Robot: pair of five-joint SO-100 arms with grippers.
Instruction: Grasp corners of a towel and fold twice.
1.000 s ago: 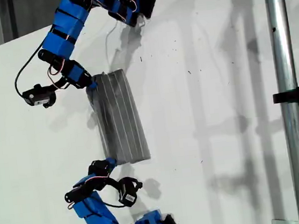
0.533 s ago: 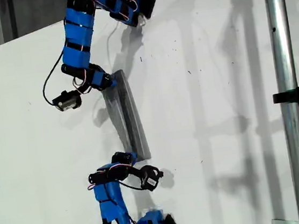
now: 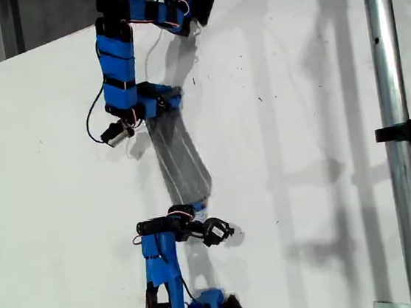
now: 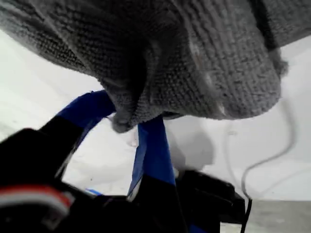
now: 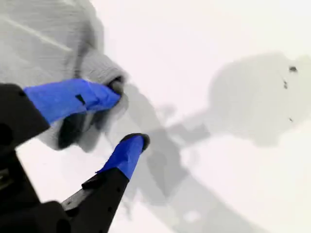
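Ext view: towel is a narrow strip on the table, strung between both arms; looks mid-fold, not laid flat yet.
1st wrist: my first gripper pinching a bunched corner.
2nd wrist: my second gripper jaws spread, towel edge beside one finger; can't tell if gripped.

The towel is soft grey cloth with a looped, nubbly weave, matt all over. My first gripper and my second gripper have fingers wrapped in matt blue tape over black plastic. The desk is smooth, matt white. At three o'clock in the exterior view stands a shiny metal pole.
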